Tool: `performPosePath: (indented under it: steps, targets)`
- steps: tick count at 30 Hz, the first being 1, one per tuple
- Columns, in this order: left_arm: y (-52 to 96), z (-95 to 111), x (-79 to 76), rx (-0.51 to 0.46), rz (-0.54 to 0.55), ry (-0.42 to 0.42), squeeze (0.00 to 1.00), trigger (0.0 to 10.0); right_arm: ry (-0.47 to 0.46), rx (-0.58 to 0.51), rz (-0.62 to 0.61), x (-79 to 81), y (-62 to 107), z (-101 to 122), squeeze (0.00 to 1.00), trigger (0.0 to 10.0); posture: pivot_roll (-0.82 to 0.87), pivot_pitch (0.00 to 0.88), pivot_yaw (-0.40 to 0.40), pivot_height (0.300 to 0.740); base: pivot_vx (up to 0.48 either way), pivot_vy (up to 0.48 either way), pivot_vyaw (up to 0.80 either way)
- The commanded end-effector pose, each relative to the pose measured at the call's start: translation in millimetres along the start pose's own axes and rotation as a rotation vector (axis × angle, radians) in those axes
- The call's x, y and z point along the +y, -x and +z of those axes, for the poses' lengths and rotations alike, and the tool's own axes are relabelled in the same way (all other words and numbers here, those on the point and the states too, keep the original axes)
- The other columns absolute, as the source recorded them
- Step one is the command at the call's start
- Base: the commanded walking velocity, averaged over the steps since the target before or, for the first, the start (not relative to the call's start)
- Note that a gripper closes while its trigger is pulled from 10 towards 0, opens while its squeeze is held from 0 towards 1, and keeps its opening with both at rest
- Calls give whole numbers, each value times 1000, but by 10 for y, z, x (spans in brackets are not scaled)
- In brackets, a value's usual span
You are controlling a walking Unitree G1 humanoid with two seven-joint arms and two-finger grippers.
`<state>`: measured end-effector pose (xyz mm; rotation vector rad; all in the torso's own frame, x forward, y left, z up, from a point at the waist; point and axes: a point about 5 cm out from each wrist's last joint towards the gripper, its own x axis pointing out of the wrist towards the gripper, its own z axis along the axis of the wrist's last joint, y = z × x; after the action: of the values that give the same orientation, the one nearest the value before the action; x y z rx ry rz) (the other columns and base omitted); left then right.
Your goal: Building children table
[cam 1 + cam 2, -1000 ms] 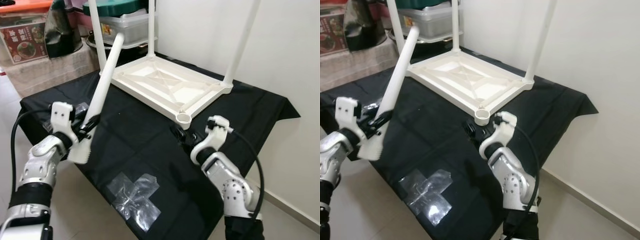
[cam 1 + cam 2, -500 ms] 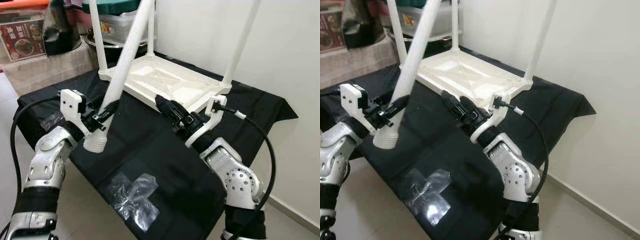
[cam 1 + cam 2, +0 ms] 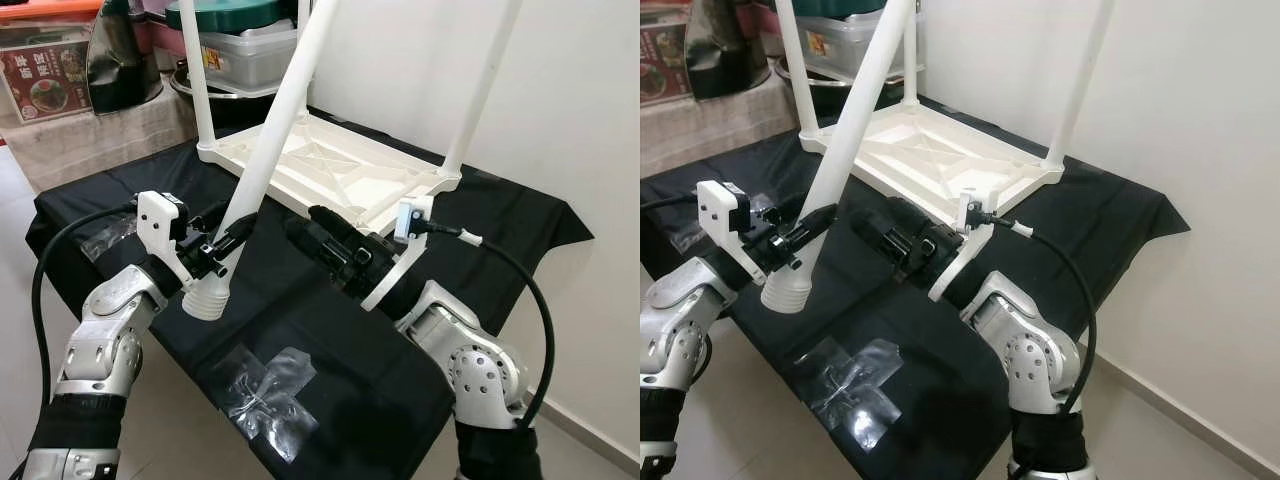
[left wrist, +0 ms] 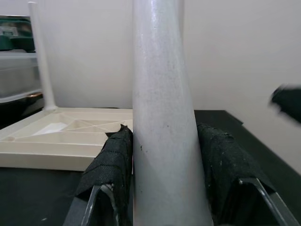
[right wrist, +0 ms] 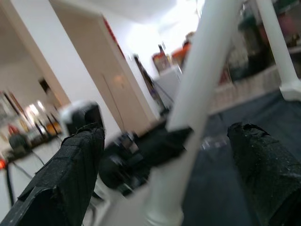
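Black-cloth worktable (image 3: pixel 520 215): inverted white plastic tabletop (image 3: pixel 330 170) on it. Left gripper (image 3: pixel 222 240) clamps loose white tapered leg (image 3: pixel 275 135); right gripper (image 3: pixel 305 228) spread, empty, beside. Free corner socket probably behind right arm; seat leg square.

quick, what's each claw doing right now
Left claw: shut on the leg.
Right claw: open, holding nothing, pointed toward the leg.

Black cloth (image 3: pixel 520 215) drapes the work surface, clear plastic wrap (image 3: pixel 265 395) lying on it, 1 lidded storage bin (image 3: pixel 235 45) behind.
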<state>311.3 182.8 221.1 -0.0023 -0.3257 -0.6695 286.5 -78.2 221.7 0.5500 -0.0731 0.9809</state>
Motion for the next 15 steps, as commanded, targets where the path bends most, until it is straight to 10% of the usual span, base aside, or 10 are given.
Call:
performPosePath:
  steps: [1,15]
  targets:
    - [16,34,-32,-6,-25,4,0,10000,12,9,-4,-18,3,-21,0,10000,140,0,-111,740,0,0,0]
    - [127,-36,-236,62,-154,33,0,10000,63,26,59,-73,-107,96,0,10000,152,0,-121,740,0,0,0]
